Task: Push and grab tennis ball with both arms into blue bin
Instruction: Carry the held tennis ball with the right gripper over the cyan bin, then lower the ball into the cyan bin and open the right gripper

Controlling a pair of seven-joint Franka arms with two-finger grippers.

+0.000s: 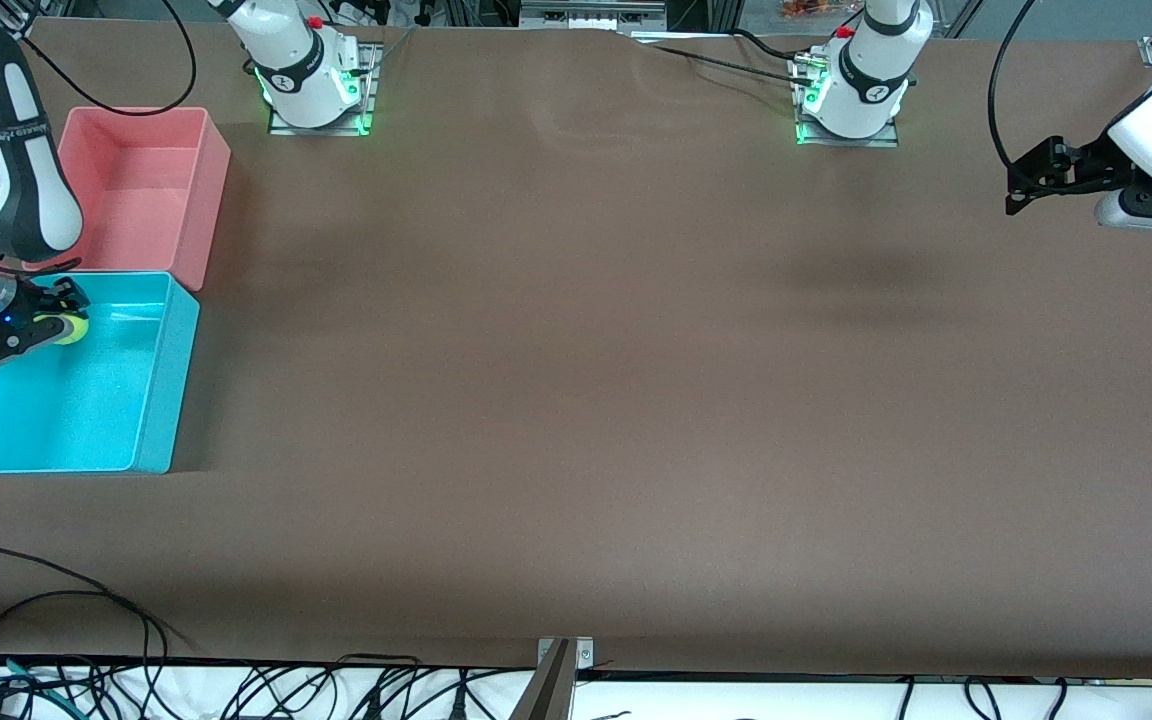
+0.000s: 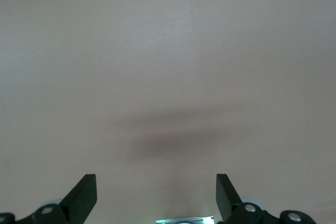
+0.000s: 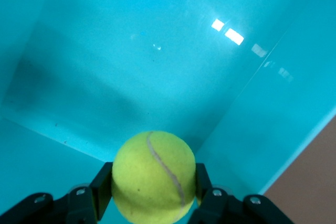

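Right wrist view – right gripper (image 3: 153, 186) grasps fuzzy tennis ball (image 3: 153, 176) over glossy blue bin (image 3: 79, 51); left gripper (image 2: 156, 196) released

arms (image 1: 6, 180): white, black bands | pincers (image 1: 1036, 185): black | bases (image 1: 316, 105): green-lit (red buttons)

Fuzzy tennis ball (image 3: 153, 177); glossy plastic blue bin (image 1: 164, 380); matt table (image 1: 636, 400).
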